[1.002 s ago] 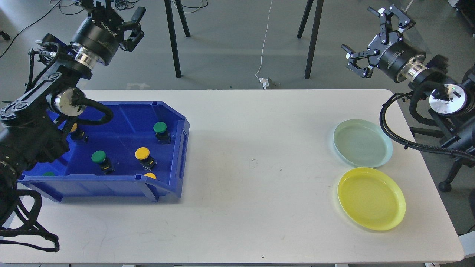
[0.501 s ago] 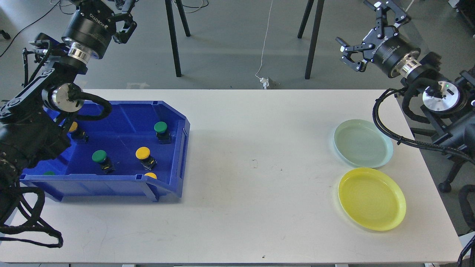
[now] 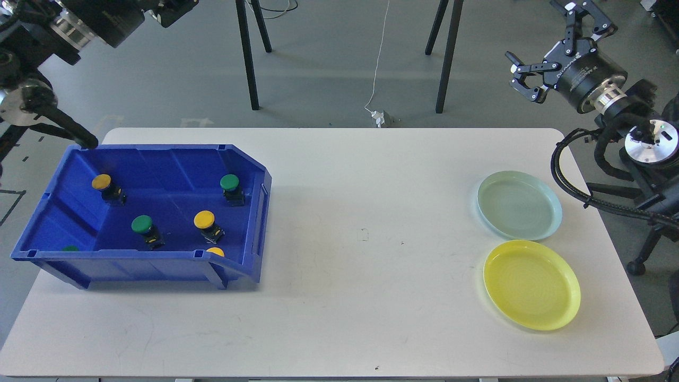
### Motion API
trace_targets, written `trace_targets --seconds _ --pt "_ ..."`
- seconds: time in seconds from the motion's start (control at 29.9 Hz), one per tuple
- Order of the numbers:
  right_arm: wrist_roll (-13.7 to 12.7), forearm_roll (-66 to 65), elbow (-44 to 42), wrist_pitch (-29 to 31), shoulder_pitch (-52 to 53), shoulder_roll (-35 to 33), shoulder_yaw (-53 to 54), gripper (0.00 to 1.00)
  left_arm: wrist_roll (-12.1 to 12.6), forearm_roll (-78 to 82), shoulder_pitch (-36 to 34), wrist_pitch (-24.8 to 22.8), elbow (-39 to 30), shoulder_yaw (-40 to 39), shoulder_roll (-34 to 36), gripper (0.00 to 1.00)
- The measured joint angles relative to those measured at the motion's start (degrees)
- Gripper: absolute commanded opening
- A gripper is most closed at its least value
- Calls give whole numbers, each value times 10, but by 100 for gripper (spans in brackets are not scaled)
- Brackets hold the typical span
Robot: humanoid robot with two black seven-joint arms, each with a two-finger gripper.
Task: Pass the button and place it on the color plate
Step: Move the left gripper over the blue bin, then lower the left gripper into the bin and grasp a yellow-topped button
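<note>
Spanning grey floor, white table (image 3: 339,297); right pincer (image 3: 551,45) agape, left partly seen.

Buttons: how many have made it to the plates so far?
None. Both the green plate and yellow plate hold nothing. All visible buttons sit in the blue bin. The right gripper is open and holds nothing; the left gripper is mostly out of view. Every pass remains.

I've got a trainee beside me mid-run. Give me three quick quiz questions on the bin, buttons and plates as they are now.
1. True or false: a button already lies on the yellow plate.
2. Which plate is nearer the robot? A yellow B pale green
3. Fill in: the right gripper is ____.

Key:
1. False; both plates are bare and the buttons sit in the blue bin.
2. A; the pale green plate lies beyond.
3. Open.
</note>
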Motion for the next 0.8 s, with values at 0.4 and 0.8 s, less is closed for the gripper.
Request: trace_targets --seconds 0.4,0.8 --pt "1 3 1 0 -57 -35 4 100 0 488 -301 0 -71 514 -16 99" --pt "1 7 1 0 -69 -49 9 100 0 538 -222 0 41 612 -87 100"
